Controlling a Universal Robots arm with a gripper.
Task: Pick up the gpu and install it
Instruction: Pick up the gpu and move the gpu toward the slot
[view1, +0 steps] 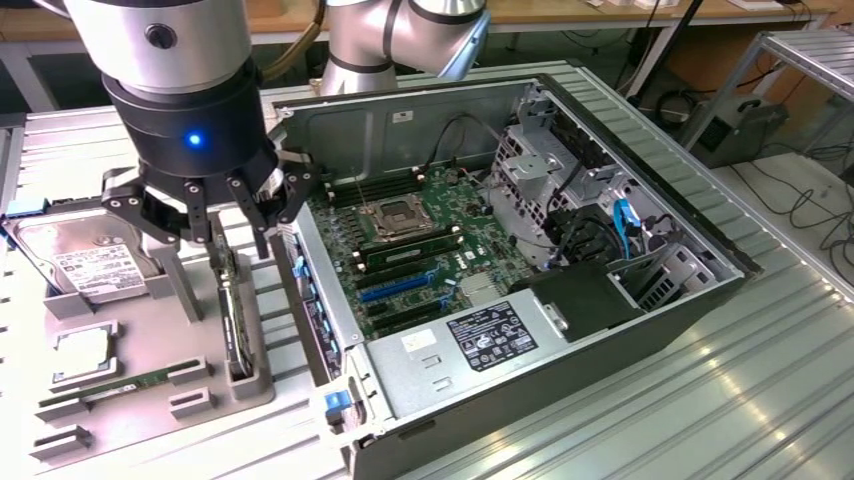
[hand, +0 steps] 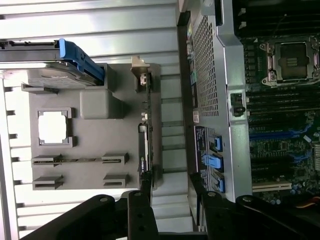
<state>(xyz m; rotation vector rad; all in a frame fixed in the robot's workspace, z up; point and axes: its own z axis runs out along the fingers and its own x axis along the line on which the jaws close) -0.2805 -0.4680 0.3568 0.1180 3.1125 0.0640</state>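
1. Grey plastic fixture tray (view1: 134, 350): lies on the ribbed metal table (view1: 694, 420), to the exterior view's left of the open computer case (view1: 667, 330), which rests on its side
2. Gpu (view1: 236, 320): thin dark green card standing on edge in a slot along the tray's side nearest the case. In the wrist view its silver bracket (hand: 140, 70) sits at the end farther from the fingers
3. Gripper (view1: 234, 230): black, mounted on the silver arm (view1: 167, 50), hanging just above the gpu's upper edge. The jaws are part open and carry nothing
4. Fingers (hand: 140, 210): in the wrist view one lines up with the card's nearer end, and the other lies over the edge of the computer case
5. Hard drive (view1: 87, 262): silver with a white label, propped at a slant in a holder at the tray's corner on the exterior view's left
6. Processor chip (view1: 83, 352): flat in a square recess of the tray, with a narrow green RAM stick (view1: 127, 385) held in a slot just beside it
7. Motherboard (view1: 400, 260): green, on the case floor. It carries a metal-framed socket (view1: 400, 215), and its blue expansion slots (view1: 394, 287) lie between that socket and the labelled power supply (view1: 494, 335)
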